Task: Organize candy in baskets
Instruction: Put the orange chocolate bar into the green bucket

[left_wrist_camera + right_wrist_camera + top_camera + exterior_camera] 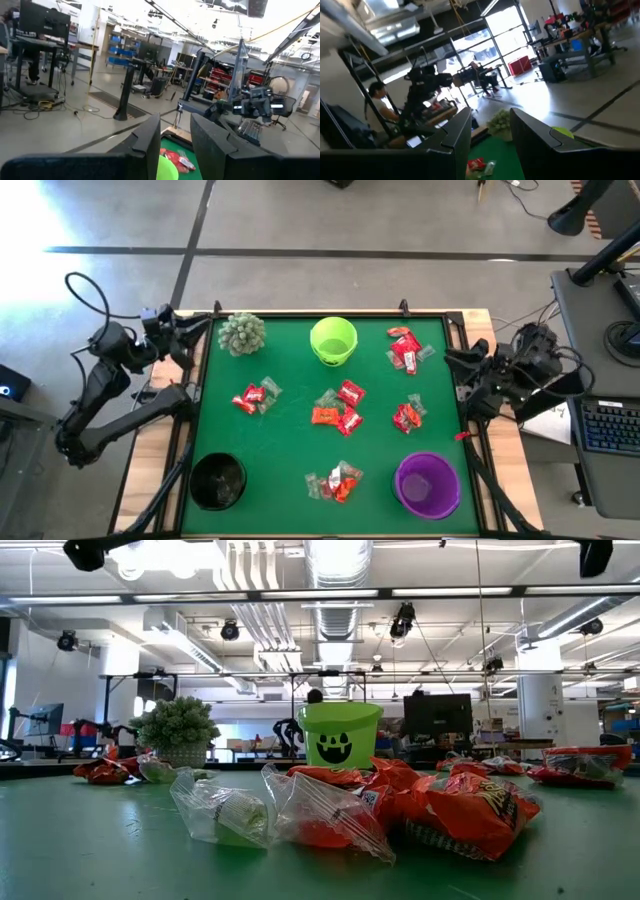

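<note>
Wrist views: both hands (175, 145) (490, 145) parted, empty.

No legible text anywhere. Lime green basket (340, 744) carries a black jack-o'-lantern face, no lettering. Nearest orange candy wrappers (470, 812) have yellow lettering and a small white label, both too blurred to read.

A spiky pale-green ball-shaped plant (242, 333) stands near the far left corner of the green counter (290, 450), while a keyboard (610, 426) lies on a separate desk off the counter's right side.
</note>
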`<action>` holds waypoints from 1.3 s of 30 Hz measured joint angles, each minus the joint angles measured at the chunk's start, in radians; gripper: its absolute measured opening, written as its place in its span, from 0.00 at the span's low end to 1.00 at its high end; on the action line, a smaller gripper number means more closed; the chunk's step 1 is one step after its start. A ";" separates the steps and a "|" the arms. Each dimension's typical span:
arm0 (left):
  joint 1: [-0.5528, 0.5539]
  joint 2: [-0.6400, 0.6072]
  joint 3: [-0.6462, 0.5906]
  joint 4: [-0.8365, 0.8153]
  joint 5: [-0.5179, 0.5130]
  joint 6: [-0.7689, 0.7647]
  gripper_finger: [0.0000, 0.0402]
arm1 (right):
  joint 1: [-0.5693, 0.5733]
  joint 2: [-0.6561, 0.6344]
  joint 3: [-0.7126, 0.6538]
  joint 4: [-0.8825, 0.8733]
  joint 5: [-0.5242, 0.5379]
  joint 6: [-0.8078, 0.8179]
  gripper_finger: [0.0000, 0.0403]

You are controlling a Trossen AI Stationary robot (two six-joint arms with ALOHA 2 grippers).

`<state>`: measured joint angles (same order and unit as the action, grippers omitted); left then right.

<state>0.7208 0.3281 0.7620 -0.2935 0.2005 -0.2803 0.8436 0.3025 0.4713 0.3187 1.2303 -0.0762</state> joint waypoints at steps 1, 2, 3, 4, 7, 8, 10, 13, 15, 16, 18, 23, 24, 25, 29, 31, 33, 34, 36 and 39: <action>0.000 0.002 -0.001 -0.003 0.000 -0.001 0.22 | 0.000 0.038 0.021 0.000 0.000 -0.013 0.33; 0.000 0.003 -0.004 -0.004 0.000 -0.006 0.22 | 0.000 0.072 0.042 -0.001 0.000 -0.024 0.35; 0.000 0.005 -0.007 -0.006 0.000 -0.016 0.22 | 0.000 0.104 0.063 -0.001 0.001 -0.034 0.36; 0.000 0.008 -0.011 -0.011 0.000 -0.027 0.22 | 0.000 0.134 0.083 -0.001 0.006 -0.041 0.38; 0.000 0.015 -0.023 -0.021 0.006 -0.054 0.22 | 0.000 0.211 0.138 -0.001 0.085 -0.026 0.43; 0.000 0.018 -0.025 -0.022 0.018 -0.058 0.22 | 0.000 0.230 0.153 -0.001 0.117 -0.020 0.45; 0.000 0.020 -0.024 -0.021 0.038 -0.062 0.22 | 0.000 0.259 0.177 -0.002 0.182 -0.003 0.48; 0.000 0.020 -0.016 -0.018 0.053 -0.062 0.22 | 0.000 0.284 0.199 -0.001 0.260 0.046 0.51; 0.000 0.017 -0.012 -0.024 0.053 -0.062 0.22 | 0.000 0.294 0.204 0.000 0.313 0.116 0.52; 0.000 0.017 -0.008 -0.031 0.053 -0.060 0.22 | 0.000 0.298 0.205 0.000 0.333 0.155 0.51; 0.000 0.016 -0.002 -0.049 0.054 -0.042 0.22 | 0.000 0.305 0.204 0.000 0.339 0.225 0.51; 0.000 0.015 0.010 -0.100 0.054 -0.017 0.22 | -0.023 0.340 0.201 -0.002 0.341 0.286 0.51; 0.000 0.015 0.010 -0.100 0.054 -0.017 0.22 | -0.031 0.350 0.201 -0.001 0.341 0.286 0.51; 0.000 0.015 0.010 -0.101 0.054 -0.016 0.22 | -0.042 0.360 0.201 -0.002 0.341 0.285 0.51; 0.000 0.017 0.010 -0.120 0.054 0.023 0.22 | -0.085 0.403 0.201 -0.001 0.341 0.198 0.51; 0.000 0.020 0.010 -0.122 0.054 0.035 0.22 | -0.102 0.417 0.204 -0.001 0.341 0.135 0.51; 0.000 0.022 0.010 -0.122 0.054 0.036 0.22 | -0.114 0.421 0.223 0.000 0.337 0.069 0.51; 0.000 0.022 0.010 -0.122 0.054 0.036 0.22 | -0.120 0.422 0.233 0.000 0.328 0.021 0.51; 0.000 0.023 0.010 -0.122 0.054 0.036 0.22 | -0.136 0.423 0.254 -0.002 0.290 -0.102 0.51; 0.000 0.023 0.010 -0.121 0.054 0.036 0.22 | -0.168 0.423 0.286 -0.005 0.245 -0.297 0.51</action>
<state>0.7210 0.3511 0.7715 -0.4149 0.2543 -0.2440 0.6760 0.7256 0.7571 0.3142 1.4754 -0.3728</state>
